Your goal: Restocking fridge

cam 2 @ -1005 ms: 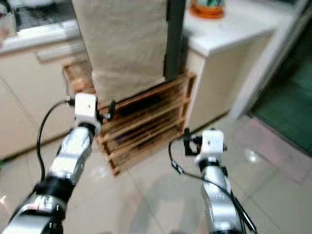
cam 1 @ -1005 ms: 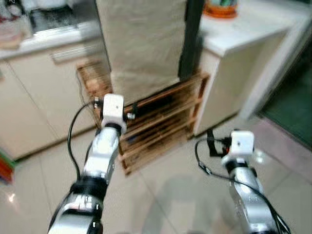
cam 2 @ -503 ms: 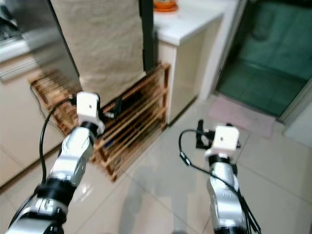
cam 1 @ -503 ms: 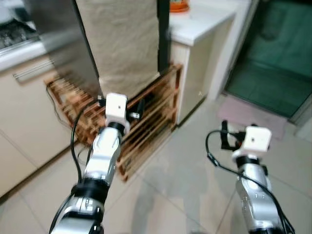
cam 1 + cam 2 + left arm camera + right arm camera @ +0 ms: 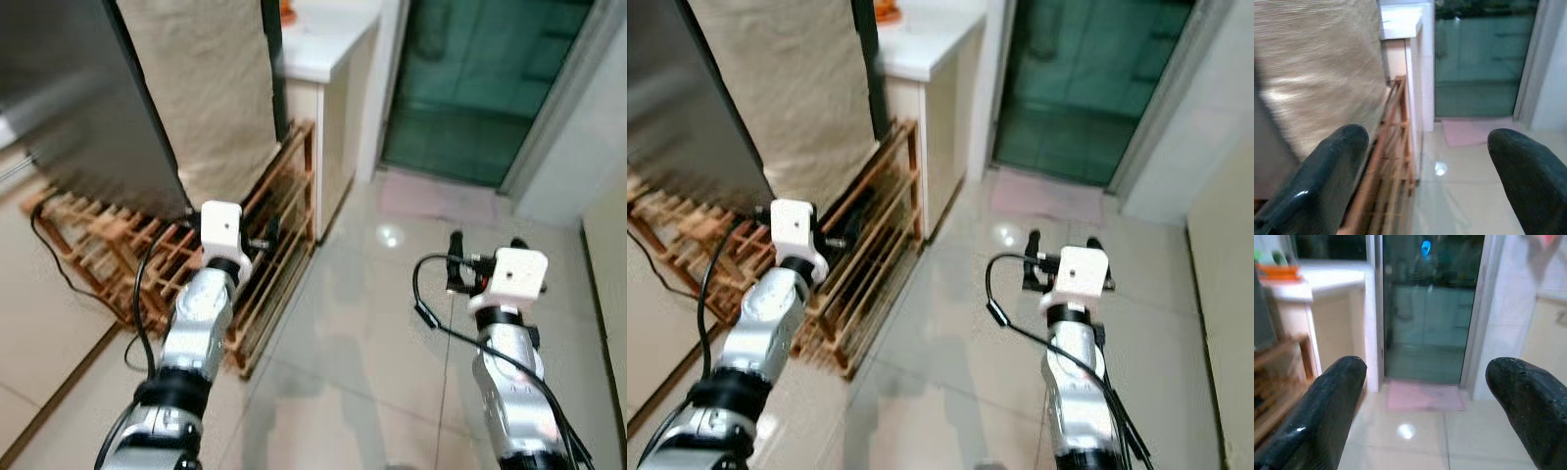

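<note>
Both pincers gape empty: left pincer (image 5: 1420,181) nearer the steel fridge (image 5: 69,98), which stands forward-left above the rack (image 5: 265,245); right pincer (image 5: 1425,416) faces the glass door (image 5: 1425,308)

A home kitchen is shown. A white-topped desk (image 5: 323,54) on cream cabinets is seen, with an orange dish (image 5: 886,12) set on its top. Just beside the desk a low wooden slatted rack (image 5: 265,255) stands on the glossy pale floor tiles (image 5: 372,343), carrying a tall appliance draped in a beige cloth (image 5: 201,88). Beyond the desk a dark green glass sliding door (image 5: 480,78) is seen, with a small pink mat (image 5: 431,201) laid on the floor before it.
</note>
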